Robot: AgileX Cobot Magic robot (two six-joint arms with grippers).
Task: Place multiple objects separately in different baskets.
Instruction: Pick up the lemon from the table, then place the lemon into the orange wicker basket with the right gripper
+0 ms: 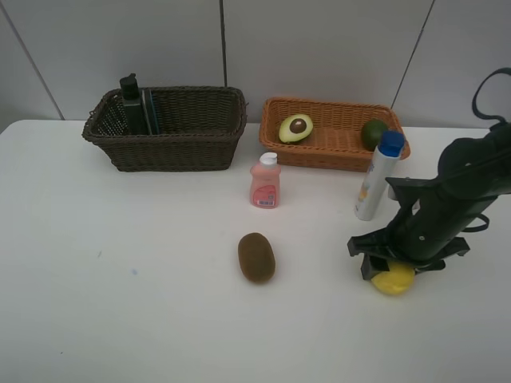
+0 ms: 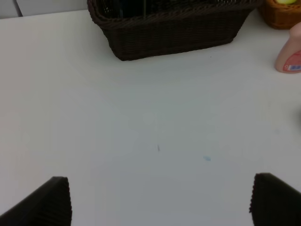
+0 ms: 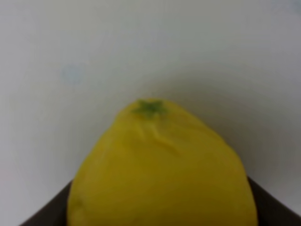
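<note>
My right gripper [image 1: 394,270] reaches down over the yellow lemon [image 1: 393,279] at the table's front right. In the right wrist view the lemon [image 3: 160,169] fills the space between the dark fingers, which press on both its sides. The left gripper [image 2: 160,202] hangs open over bare table. A brown kiwi [image 1: 256,257] lies mid-table, with a pink bottle [image 1: 265,182] behind it. The white blue-capped tube [image 1: 377,177] stands just behind my right arm. The dark basket [image 1: 172,152] holds a pump bottle [image 1: 132,104] and an eraser block [image 1: 152,110]. Inside the orange basket [image 1: 335,152] are a halved avocado [image 1: 296,128] and a green avocado [image 1: 373,133].
The white table [image 1: 120,279] runs back to a pale tiled wall. In the left wrist view the dark basket [image 2: 174,35] is ahead, and the pink bottle [image 2: 291,52] and a corner of the orange basket [image 2: 282,16] are off to one side.
</note>
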